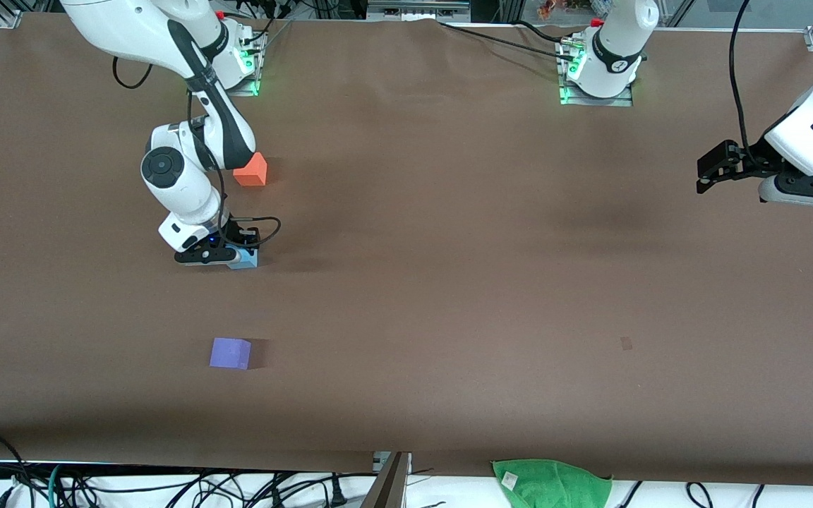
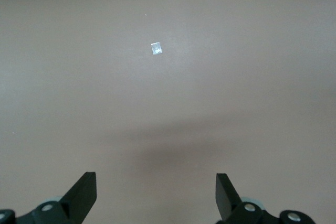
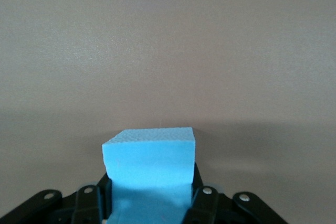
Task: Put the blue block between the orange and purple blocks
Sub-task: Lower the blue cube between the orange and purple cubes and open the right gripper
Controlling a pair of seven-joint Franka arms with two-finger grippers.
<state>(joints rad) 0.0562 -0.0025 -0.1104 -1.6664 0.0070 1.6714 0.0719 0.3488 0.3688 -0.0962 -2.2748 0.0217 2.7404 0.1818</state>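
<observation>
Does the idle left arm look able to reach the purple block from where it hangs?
Probably not easily: the left gripper hangs open at its own end of the table, while the purple block lies toward the right arm's end. Nothing stands between them.

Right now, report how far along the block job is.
Done: the right gripper is shut on the blue block and has it between the orange block and the purple block.
In hand: the block is low at the table; whether it rests on it I cannot tell.
Left: release it and withdraw.
The left gripper waits open at its own end of the table.
</observation>
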